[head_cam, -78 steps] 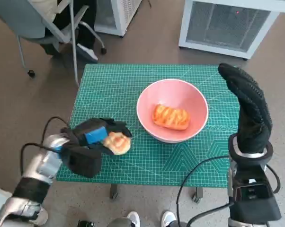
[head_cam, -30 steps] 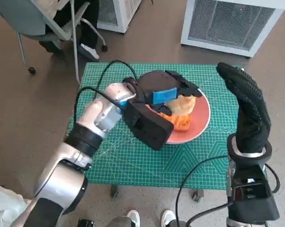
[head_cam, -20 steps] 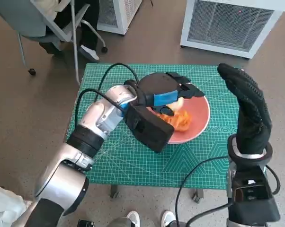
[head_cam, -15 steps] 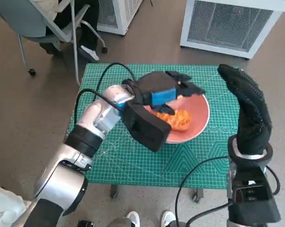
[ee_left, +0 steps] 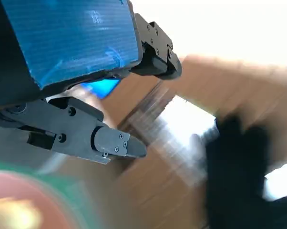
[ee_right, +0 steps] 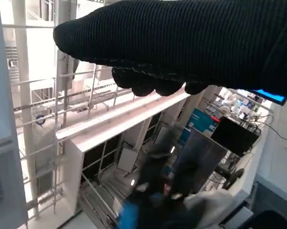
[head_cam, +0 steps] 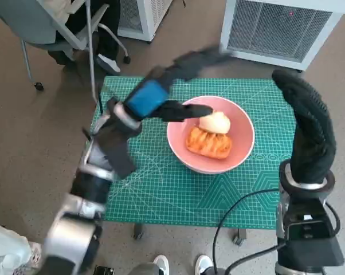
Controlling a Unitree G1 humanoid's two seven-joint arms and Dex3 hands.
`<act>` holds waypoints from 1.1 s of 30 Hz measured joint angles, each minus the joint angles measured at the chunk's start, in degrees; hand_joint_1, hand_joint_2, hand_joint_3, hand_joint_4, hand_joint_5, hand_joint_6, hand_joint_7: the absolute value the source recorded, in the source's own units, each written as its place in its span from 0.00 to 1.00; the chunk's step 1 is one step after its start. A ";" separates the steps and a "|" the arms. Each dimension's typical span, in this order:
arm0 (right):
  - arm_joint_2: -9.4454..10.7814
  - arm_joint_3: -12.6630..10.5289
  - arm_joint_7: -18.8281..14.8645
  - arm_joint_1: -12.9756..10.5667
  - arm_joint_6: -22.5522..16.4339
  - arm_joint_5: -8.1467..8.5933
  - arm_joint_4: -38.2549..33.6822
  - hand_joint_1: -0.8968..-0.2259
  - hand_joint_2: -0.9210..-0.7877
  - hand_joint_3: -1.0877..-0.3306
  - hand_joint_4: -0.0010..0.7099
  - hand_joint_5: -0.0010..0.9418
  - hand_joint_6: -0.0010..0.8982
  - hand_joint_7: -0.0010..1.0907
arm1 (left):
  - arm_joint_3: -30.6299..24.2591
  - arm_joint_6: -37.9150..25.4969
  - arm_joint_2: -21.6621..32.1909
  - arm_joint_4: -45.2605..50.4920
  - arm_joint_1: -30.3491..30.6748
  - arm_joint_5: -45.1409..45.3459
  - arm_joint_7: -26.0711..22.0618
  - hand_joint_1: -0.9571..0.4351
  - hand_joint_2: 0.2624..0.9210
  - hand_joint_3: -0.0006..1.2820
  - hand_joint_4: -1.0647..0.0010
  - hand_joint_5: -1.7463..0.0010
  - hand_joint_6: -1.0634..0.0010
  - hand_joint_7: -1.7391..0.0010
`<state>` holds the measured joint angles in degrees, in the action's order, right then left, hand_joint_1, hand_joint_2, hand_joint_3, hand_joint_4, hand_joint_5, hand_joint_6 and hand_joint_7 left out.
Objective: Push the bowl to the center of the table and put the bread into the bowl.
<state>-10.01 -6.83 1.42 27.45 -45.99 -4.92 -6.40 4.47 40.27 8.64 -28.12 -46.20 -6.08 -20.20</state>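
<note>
In the head view my left hand [head_cam: 161,94] sits in the upper middle of the frame, raised over the far left part of the table [head_cam: 149,189]. Its blue-taped back faces up and its black fingers [head_cam: 187,110] are spread, one reaching toward the rim of the bowl [head_cam: 241,150]. It holds nothing. Part of it is blurred, so I cannot tell how each finger lies. The left wrist view shows the same fingers [ee_left: 110,140] apart with nothing between them, and a blurred pink edge of the bowl [ee_left: 19,200] in the lower left corner.

The pink bowl stands on the green mat right of the frame's centre, about in the middle of the table. Two pieces of bread lie in it. A pale round bun [head_cam: 215,122] rests against the far inner wall. A browner glazed loaf [head_cam: 208,142] lies just in front of it, and the two touch.

My right hand [head_cam: 310,134], in its black knitted glove, stands upright at the right side of the frame, above the table's right edge, well apart from the bowl. The glove looks flat and closed on nothing, fingers together and pointing up. The right wrist view shows the glove [ee_right: 181,43] as a dark band across the top, empty beneath.

A chair [head_cam: 52,28] stands in the upper left corner of the head view, on the floor.
</note>
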 measured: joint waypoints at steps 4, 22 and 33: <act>0.05 0.14 0.07 1.41 1.30 0.13 0.94 0.79 0.00 0.74 0.61 0.00 0.08 0.62 | -1.63 -0.04 -2.82 4.87 3.77 -5.03 0.34 0.37 1.00 0.28 0.62 0.98 0.90 0.55; -0.67 -0.03 -0.13 5.35 3.93 2.48 1.24 0.78 0.00 0.75 0.61 0.00 0.10 0.62 | -3.83 -12.30 -4.99 17.38 11.27 -15.73 -3.30 0.42 1.00 0.33 0.69 0.98 1.00 0.46; -1.90 -0.25 -0.61 5.56 5.24 2.47 1.36 0.74 0.00 0.74 0.61 0.00 0.11 0.62 | -4.54 -12.93 -6.38 19.07 13.10 -14.55 -2.94 0.40 1.00 0.32 0.70 0.97 1.00 0.46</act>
<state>-11.91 -7.08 0.81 33.02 -40.75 -2.45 -5.04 -0.07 27.35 2.26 -9.05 -33.11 -20.62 -23.14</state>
